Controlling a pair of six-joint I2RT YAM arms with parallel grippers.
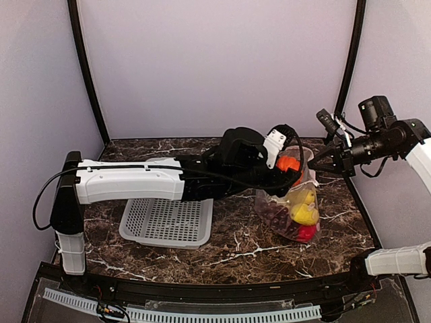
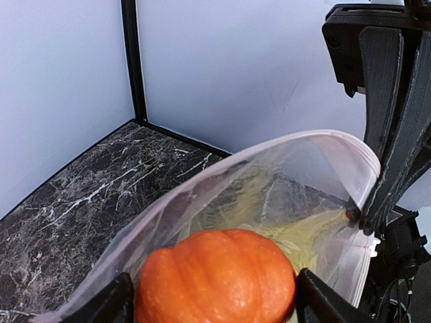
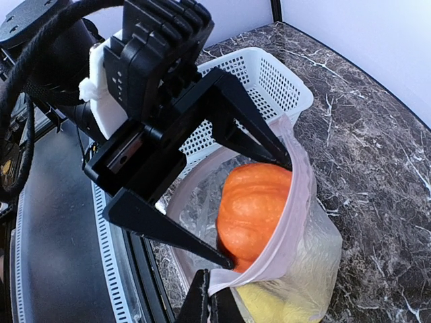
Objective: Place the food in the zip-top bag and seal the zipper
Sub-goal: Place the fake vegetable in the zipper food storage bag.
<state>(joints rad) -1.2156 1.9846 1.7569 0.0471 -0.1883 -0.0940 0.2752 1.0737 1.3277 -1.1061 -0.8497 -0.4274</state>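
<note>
The top view shows yellow fruits (image 1: 304,214), red pepper (image 1: 306,233) and grapes (image 1: 273,214) low in the zip-top bag (image 1: 310,180) on the counter (image 1: 236,252). The wrist views show the orange piece (image 3: 252,205) at its mouth, between the spread fingers of the left pincer (image 3: 258,211); whether they grip it cannot be told. The left arm stretches level across; the right pincer (image 3: 210,303) is clenched on the zipper (image 3: 286,232).

No readable text, label, brand, number or sign shows in any of the views.
</note>
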